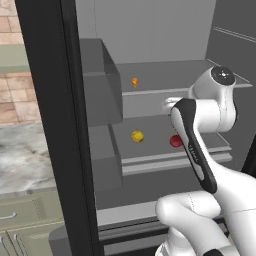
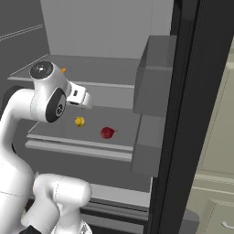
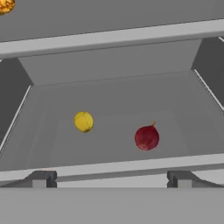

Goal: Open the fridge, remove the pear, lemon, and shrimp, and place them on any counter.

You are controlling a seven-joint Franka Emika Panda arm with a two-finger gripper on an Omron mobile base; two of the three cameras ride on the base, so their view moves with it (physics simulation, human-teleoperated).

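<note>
Spread pincer [image 3: 109,178] faces dark-red stemmed pear [image 3: 147,137] beside round yellow lemon [image 3: 83,121] on one fridge shelf [image 3: 175,105].

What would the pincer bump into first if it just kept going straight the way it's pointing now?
Probably the lower shelf of the open fridge, about between the lemon and the pear. The open pincer points down into that gap, so it might pass both fruits; depth is hard to judge.
</note>
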